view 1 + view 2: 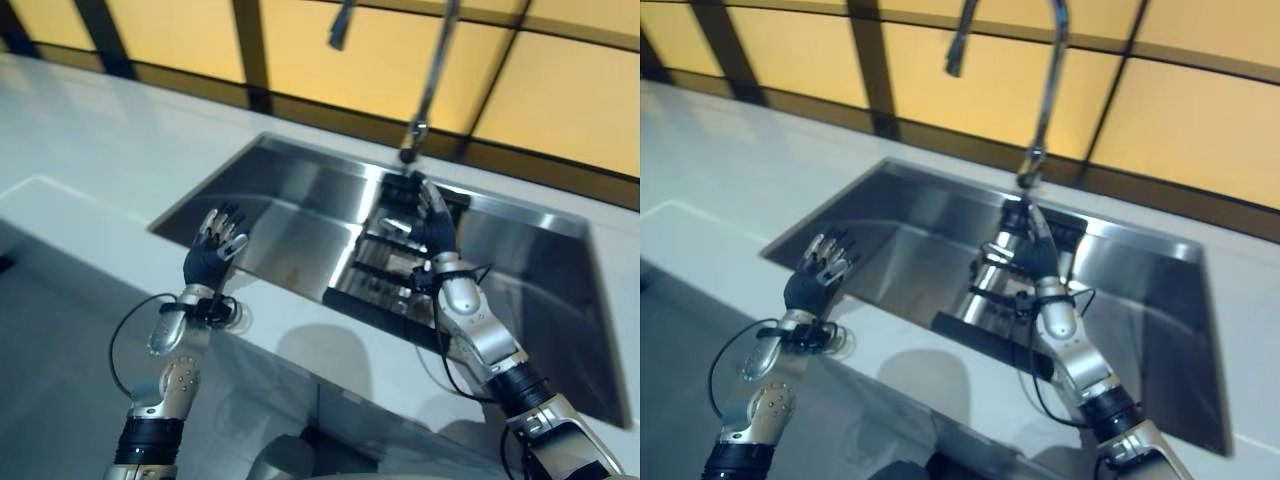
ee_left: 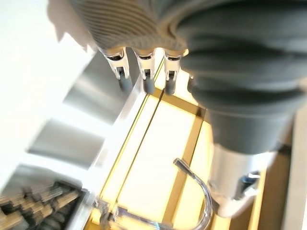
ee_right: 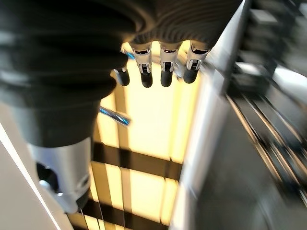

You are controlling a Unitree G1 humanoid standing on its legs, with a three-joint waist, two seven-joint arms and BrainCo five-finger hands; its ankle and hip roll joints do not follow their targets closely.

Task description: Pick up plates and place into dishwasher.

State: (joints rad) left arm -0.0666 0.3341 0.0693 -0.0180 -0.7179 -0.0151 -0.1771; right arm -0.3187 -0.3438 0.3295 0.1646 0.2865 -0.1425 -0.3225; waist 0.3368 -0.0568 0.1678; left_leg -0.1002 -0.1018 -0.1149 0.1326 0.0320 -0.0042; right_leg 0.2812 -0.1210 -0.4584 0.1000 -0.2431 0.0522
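Observation:
A steel sink (image 1: pixel 290 205) is set into a white counter (image 1: pixel 80 150). In its middle, between two basins, stands a dark rack (image 1: pixel 385 270) with shiny metal bars. My left hand (image 1: pixel 213 252) hovers over the near left corner of the sink, fingers (image 2: pixel 144 72) straight and holding nothing. Over the rack, just below the tap's base, my right hand (image 1: pixel 435 225) stretches out open, and its fingers (image 3: pixel 165 67) are straight and hold nothing.
A tall curved tap (image 1: pixel 430 80) rises from the sink's far rim, its spout (image 1: pixel 958 50) out over the left basin. Behind it is a yellow tiled wall (image 1: pixel 560 90) with dark joints. The right basin (image 1: pixel 545 290) lies beyond my right arm.

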